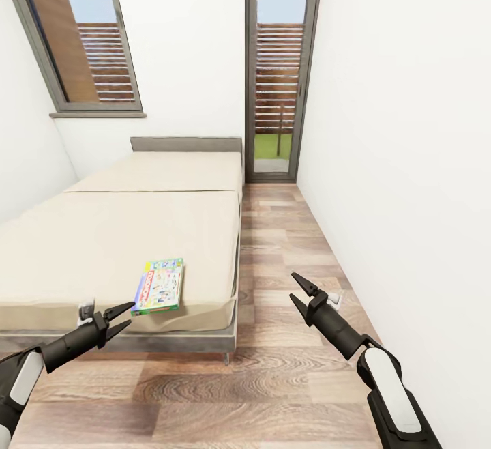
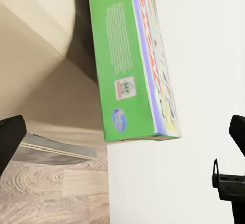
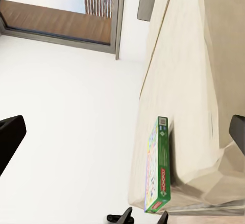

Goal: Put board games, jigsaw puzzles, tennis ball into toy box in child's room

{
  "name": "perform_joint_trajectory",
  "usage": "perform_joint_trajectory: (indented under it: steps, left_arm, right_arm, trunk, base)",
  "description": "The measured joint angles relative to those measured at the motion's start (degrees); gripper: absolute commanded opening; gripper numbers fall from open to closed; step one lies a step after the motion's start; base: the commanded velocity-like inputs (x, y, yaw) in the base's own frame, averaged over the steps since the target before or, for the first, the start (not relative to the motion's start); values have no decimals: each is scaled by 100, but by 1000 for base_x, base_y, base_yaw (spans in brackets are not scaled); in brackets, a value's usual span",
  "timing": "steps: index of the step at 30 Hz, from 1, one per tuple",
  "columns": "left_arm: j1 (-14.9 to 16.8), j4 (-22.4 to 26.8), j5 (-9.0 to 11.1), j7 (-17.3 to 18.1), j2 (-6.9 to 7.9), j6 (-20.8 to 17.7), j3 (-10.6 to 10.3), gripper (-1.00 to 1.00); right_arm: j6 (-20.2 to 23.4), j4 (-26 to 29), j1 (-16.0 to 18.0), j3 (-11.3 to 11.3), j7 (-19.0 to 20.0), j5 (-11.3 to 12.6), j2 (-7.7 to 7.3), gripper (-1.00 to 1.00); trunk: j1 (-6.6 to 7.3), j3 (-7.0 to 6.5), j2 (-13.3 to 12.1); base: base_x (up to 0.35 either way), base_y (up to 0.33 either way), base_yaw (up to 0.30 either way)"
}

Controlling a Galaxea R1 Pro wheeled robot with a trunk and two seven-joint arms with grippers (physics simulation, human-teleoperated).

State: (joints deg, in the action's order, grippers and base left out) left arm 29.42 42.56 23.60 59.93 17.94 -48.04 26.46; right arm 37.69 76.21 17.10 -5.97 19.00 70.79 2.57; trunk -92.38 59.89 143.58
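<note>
Room: a narrow white-walled child's room with a wood plank floor (image 1: 273,381); one tall dark-framed window (image 1: 276,67) stands at the far end, another window (image 1: 82,33) sits high on the wall above the bed.

Bed: the bed (image 1: 123,230) fills the left half of the room, beige mattress on a grey frame, low grey headboard (image 1: 185,144) against the far wall.

Board game: a green-edged Monopoly box (image 1: 159,286) lies flat on the mattress, close to the foot edge and near the corner that faces the open floor. From the left wrist camera the box (image 2: 135,60) shows its green side panel and busy printed lid; from the right wrist camera the box (image 3: 158,168) shows the red Monopoly lettering on its green edge, resting at the mattress border.

Left gripper: the left gripper (image 1: 120,319) hangs at the foot of the bed, just short of the box's near corner, not touching it. Its two dark fingers are spread apart with nothing between them.

Right gripper: the right gripper (image 1: 299,292) hovers over the plank floor beside the bed, well apart from the box. Its fingers are parted too and carry nothing.

Right-hand wall: plain white (image 1: 409,162), running the length of the floor strip.
</note>
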Motion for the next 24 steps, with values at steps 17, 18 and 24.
perform_joint_trajectory:
  steps: [17, 18, 24]
  left_arm:
    - [0, 0, 0, 0, -9, 2, 21, 100]
    - [0, 0, 0, 0, -9, 2, 21, 100]
    - [-1, 0, 0, -3, -8, 2, 21, 100]
  right_arm:
    - [0, 0, 0, 0, 0, -9, 0, 100]
    - [0, 0, 0, 0, 0, -10, 0, 100]
    - [0, 0, 0, 3, 0, -13, -2, 100]
  trunk:
    - [0, 0, 0]
    - [0, 0, 0]
    - [0, 0, 0]
  base:
    - [4, 1, 0]
    - [0, 0, 0]
    - [0, 0, 0]
